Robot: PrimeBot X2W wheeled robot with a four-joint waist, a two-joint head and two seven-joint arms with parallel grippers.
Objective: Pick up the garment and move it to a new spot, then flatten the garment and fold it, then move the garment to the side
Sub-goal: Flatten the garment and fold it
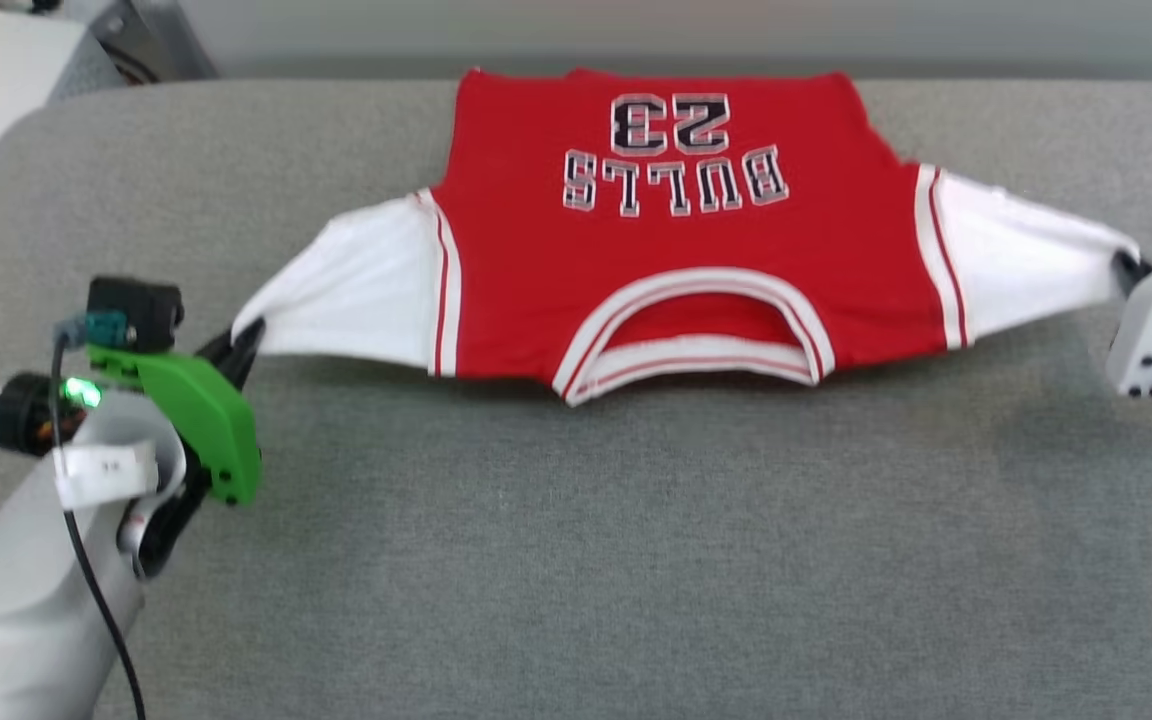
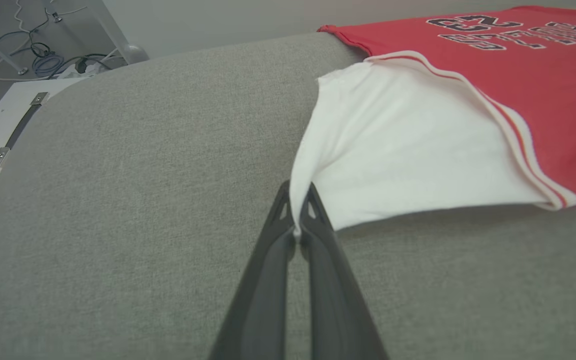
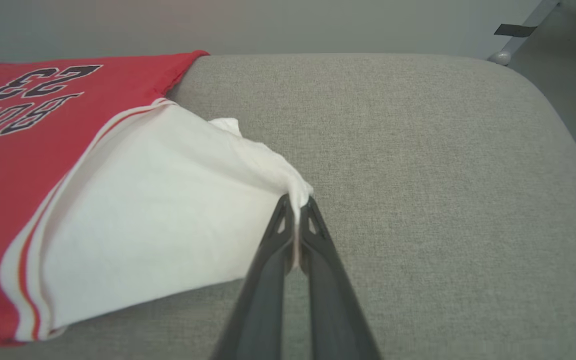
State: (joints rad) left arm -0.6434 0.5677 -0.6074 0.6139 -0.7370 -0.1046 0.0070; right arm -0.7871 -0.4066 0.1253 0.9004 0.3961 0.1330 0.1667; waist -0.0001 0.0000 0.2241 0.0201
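- soft red jersey garment (image 1: 676, 270) spread wide across nubby grey fabric worktop (image 1: 636, 560), lettering up, collar nearest
- left pincer (image 2: 297, 202) clamped on bunched white sleeve tip
- right pincer (image 3: 297, 207) pinching other white sleeve, cloth pulled taut

My arms are spread wide, my left gripper (image 2: 298, 205) and right gripper (image 3: 298, 212) each pinched shut on a sleeve tip of the garment (image 1: 696, 260).
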